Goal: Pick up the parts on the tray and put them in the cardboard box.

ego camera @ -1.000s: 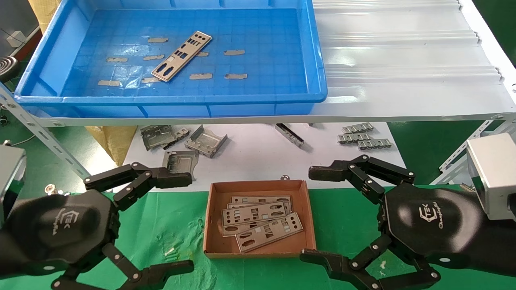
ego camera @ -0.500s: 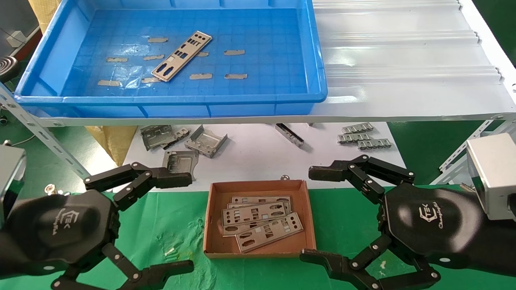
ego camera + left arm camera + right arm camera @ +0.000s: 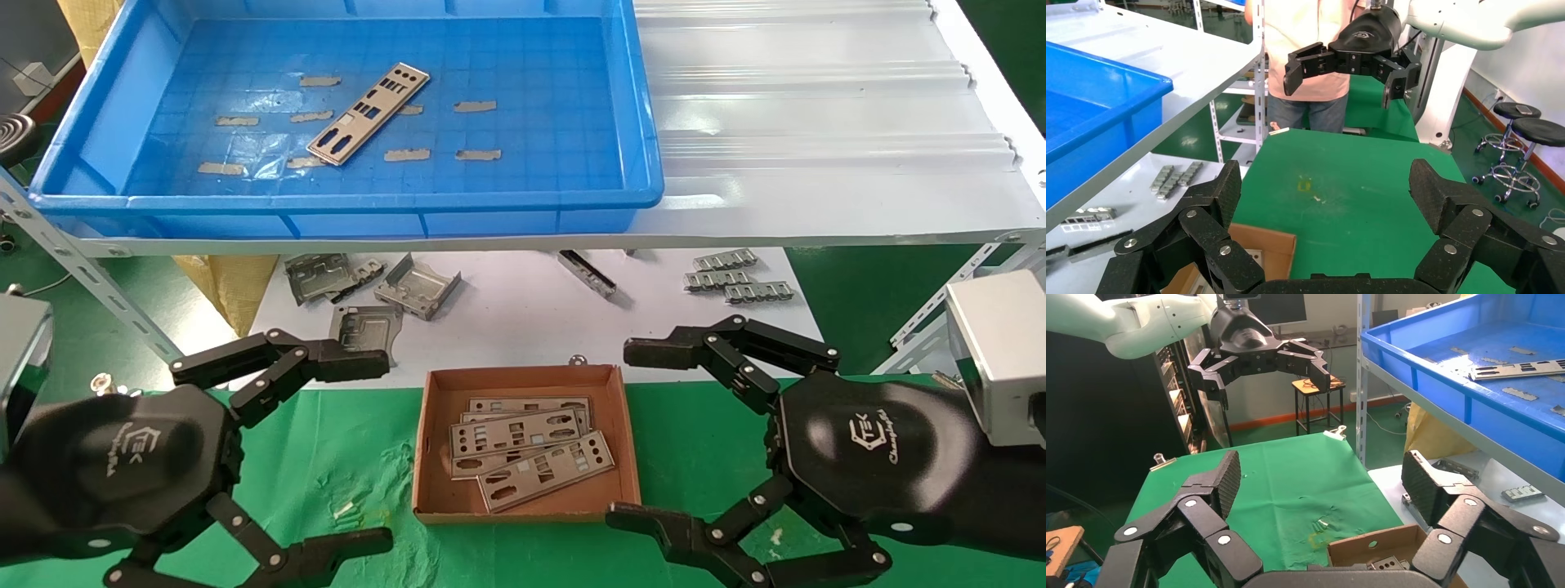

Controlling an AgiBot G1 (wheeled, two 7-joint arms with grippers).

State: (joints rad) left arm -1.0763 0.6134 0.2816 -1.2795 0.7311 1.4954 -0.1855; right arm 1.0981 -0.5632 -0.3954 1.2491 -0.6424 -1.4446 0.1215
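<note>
One silver-grey punched part [image 3: 368,114] lies at an angle on the floor of the blue tray [image 3: 98,122], up on the shelf at the back left. Several more parts [image 3: 523,445] are stacked in the small cardboard box [image 3: 523,377] on the green cloth in front. My left gripper [image 3: 372,453] hangs open to the left of the box, and my right gripper [image 3: 633,435] hangs open to its right; both are empty. The right wrist view shows the part [image 3: 1517,369] in the tray [image 3: 1444,386], a box corner [image 3: 1379,548] and its own open gripper [image 3: 1321,484]. The left wrist view shows its open gripper [image 3: 1327,196].
A white corrugated sheet [image 3: 817,122] covers the shelf right of the tray. Below the shelf, bent metal brackets [image 3: 368,290] and ridged strips [image 3: 735,278] lie on a white board. Angled shelf struts [image 3: 82,269] stand at both sides. A person [image 3: 1309,61] stands beyond the table.
</note>
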